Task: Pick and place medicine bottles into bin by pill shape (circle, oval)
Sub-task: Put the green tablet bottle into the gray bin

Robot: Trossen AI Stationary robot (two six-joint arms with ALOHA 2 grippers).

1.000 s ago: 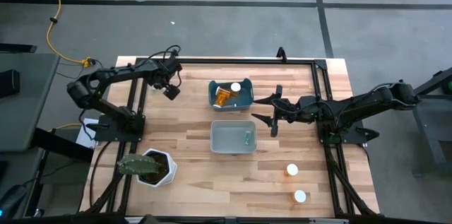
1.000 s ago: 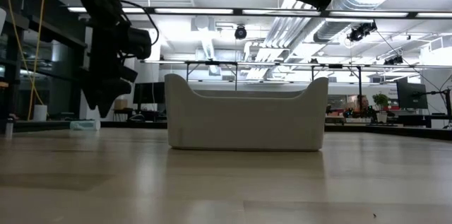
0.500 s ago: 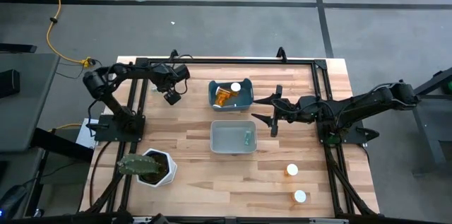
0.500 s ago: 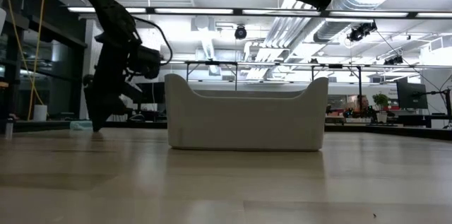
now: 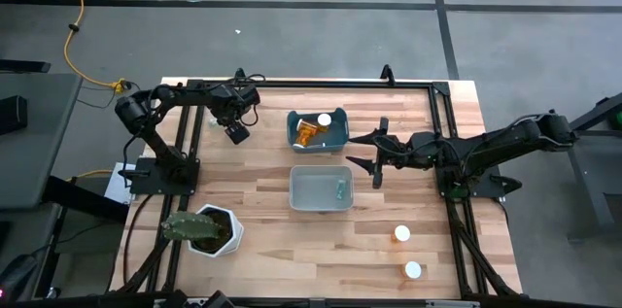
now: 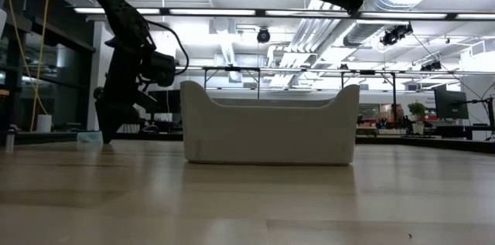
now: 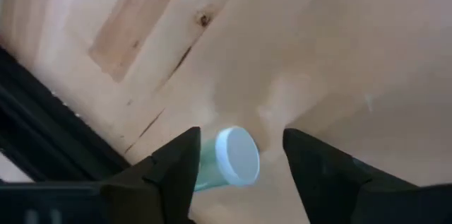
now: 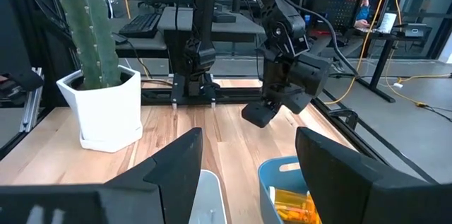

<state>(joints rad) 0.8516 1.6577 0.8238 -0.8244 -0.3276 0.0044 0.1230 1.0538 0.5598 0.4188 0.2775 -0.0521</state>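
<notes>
Wood table [image 7: 332, 54], greenish bottle [image 7: 227, 157] on its side, cap toward open left end effector [image 7: 239, 155].

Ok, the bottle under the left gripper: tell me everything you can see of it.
The left wrist view shows a small greenish bottle with a round white cap, lying on its side on the wooden table, cap end toward the camera. It looks like translucent plastic; the pills inside cannot be seen. It sits between the open fingers of the left gripper, which do not appear to touch it. In the low view it is a pale shape below that gripper.
</notes>
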